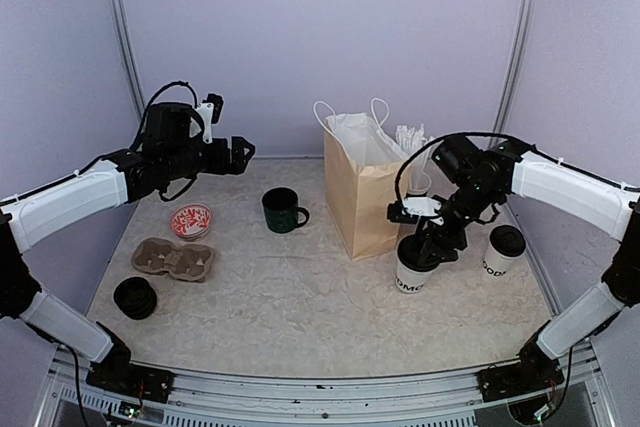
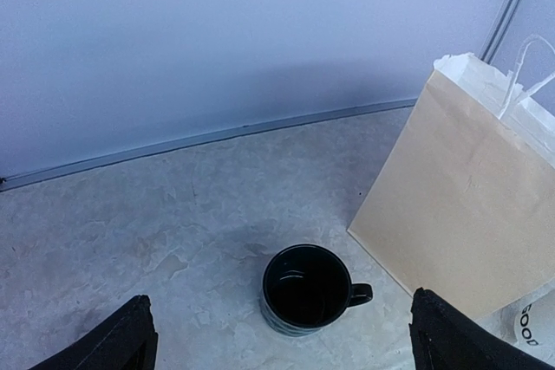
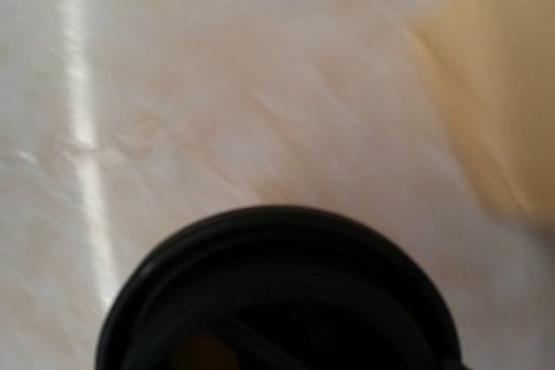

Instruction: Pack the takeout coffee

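Observation:
Two takeout coffee cups, white with black lids and black lettering, stand right of the brown paper bag (image 1: 360,192). My right gripper (image 1: 428,245) sits down over the lid of the nearer cup (image 1: 411,275). In the right wrist view that black lid (image 3: 277,292) fills the bottom and no fingers show, so the grip is unclear. The other cup (image 1: 503,249) stands free further right. My left gripper (image 1: 240,153) hangs open and empty at the back left, above the dark green mug (image 2: 303,290). An edge of a lettered cup (image 2: 533,322) peeks out beside the bag (image 2: 468,205).
The green mug (image 1: 284,210) stands left of the bag. A red patterned dish (image 1: 190,219), a cardboard cup carrier (image 1: 173,259) and a stack of black lids (image 1: 135,297) lie at the left. White cups and straws (image 1: 412,139) stand behind the bag.

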You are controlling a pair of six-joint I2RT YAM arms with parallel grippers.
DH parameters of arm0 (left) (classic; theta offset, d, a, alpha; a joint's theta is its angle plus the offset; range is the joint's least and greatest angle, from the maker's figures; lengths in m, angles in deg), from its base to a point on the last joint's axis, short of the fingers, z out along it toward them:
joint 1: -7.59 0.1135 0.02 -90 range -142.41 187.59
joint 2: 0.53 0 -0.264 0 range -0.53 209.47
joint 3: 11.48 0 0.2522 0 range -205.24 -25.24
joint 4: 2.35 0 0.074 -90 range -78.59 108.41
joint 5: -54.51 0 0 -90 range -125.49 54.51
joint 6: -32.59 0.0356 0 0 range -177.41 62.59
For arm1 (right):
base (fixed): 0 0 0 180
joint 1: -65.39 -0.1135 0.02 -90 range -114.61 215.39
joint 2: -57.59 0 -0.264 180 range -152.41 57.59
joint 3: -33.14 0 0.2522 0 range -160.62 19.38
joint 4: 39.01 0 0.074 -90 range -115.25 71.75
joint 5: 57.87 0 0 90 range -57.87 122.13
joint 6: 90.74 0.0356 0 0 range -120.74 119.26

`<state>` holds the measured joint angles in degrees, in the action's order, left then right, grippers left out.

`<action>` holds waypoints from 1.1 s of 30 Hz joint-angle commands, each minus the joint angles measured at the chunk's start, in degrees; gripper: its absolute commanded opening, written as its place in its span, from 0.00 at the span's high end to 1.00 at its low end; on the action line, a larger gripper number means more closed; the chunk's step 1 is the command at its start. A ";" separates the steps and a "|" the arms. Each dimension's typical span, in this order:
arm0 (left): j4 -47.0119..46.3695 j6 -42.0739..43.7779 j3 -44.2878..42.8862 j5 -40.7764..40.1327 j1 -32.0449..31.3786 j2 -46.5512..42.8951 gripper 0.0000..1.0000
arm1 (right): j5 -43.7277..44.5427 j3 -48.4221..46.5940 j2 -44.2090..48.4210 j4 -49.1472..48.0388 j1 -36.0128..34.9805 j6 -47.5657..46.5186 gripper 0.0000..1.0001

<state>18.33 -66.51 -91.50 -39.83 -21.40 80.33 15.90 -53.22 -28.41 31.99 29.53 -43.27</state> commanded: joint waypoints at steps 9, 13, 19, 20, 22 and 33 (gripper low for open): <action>-1.87 -4.25 -1.88 9.03 2.67 -1.53 0.05 | -1.72 0.60 1.90 2.08 25.87 -6.18 0.27; -0.29 -4.42 -3.40 10.12 2.50 -0.94 0.10 | -2.32 -1.47 -0.84 1.69 30.16 -5.82 0.27; 1.19 -3.57 -4.42 9.39 0.91 -0.79 0.11 | -0.56 -2.29 -3.82 -0.79 31.83 -3.00 0.26; 1.87 -3.25 -4.70 8.88 0.61 -0.79 0.11 | -0.40 -2.55 -4.22 -1.20 32.13 -2.63 0.26; 4.19 -3.23 -6.15 5.94 -0.06 -0.33 0.11 | -0.15 -2.99 -4.83 -1.88 32.53 -1.74 0.24; 23.43 -2.12 -16.24 -12.96 -6.07 6.26 0.13 | -4.53 -7.06 -3.31 1.01 33.01 0.85 0.01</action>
<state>33.15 -69.22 -106.01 -46.56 -26.63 84.98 14.30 -56.80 -33.50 30.98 61.82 -44.36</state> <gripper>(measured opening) 0.878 0.991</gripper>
